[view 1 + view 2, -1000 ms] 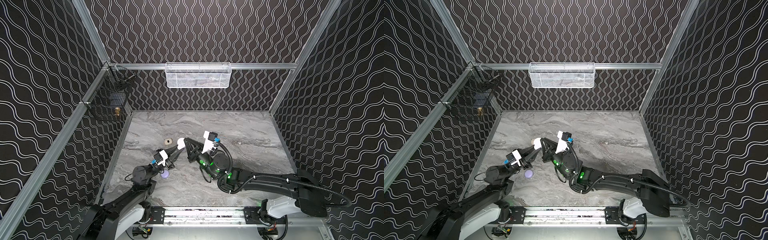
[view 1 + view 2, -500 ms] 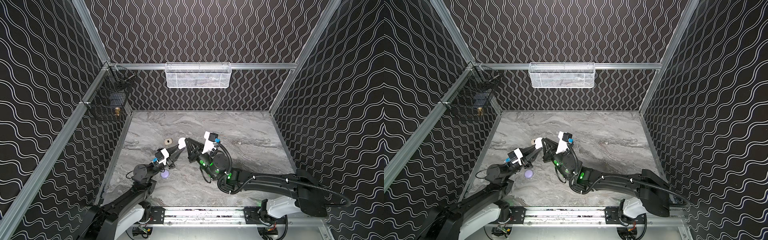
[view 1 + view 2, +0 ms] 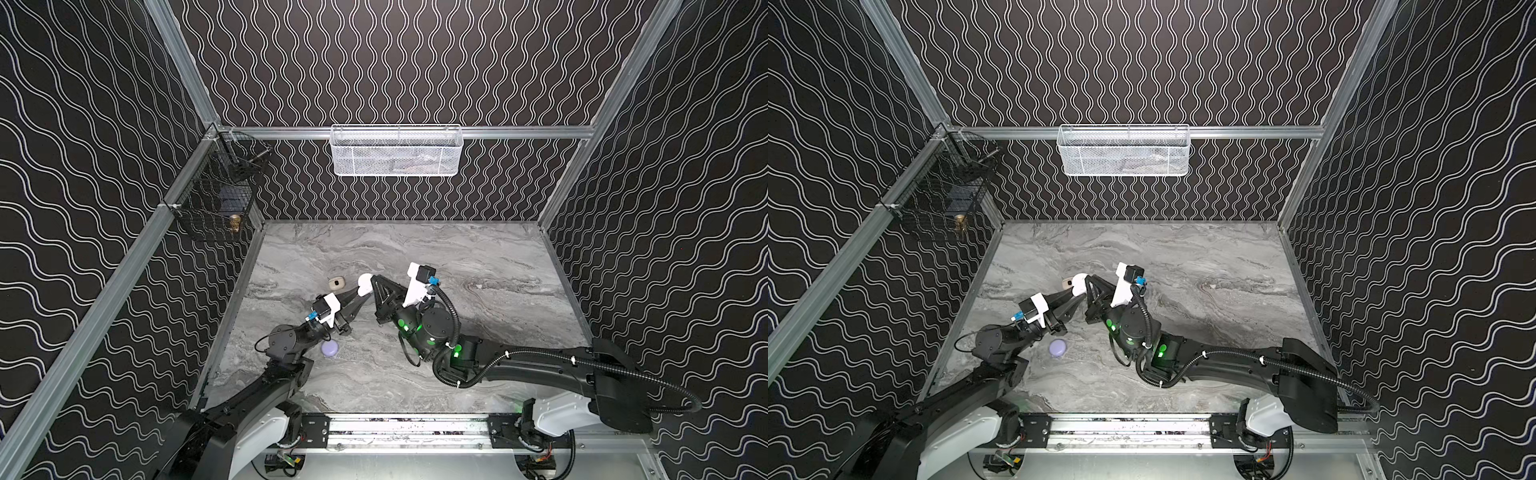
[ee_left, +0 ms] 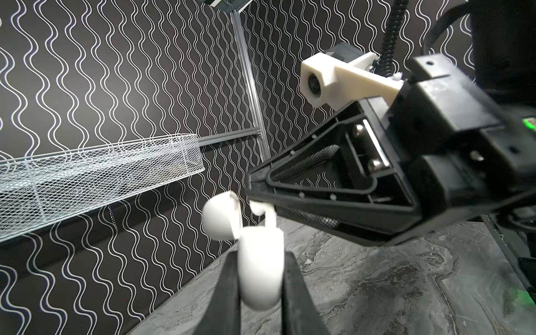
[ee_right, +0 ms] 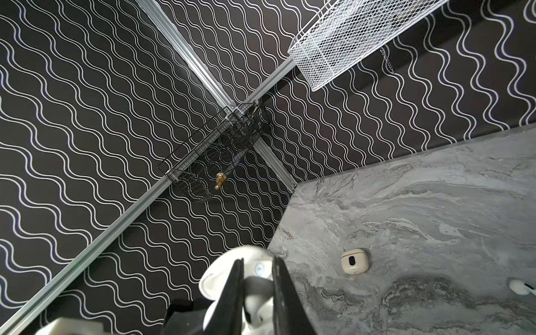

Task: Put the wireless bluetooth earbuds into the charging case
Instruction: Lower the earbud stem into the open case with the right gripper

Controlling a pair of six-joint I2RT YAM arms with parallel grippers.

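Left jaws clamp open case (image 4: 261, 269); only wrist views show right jaws pinching earbud (image 4: 270, 222).

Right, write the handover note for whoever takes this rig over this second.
Left gripper: shut on the white charging case, lid open, held off the table.
Right gripper: shut on a white earbud, stem partway into that case.
On the table: loose earbud, closed cream case, lilac case.
Done: nothing confirmed seated.
Left: seat this bud, release, then probably fetch the loose one.
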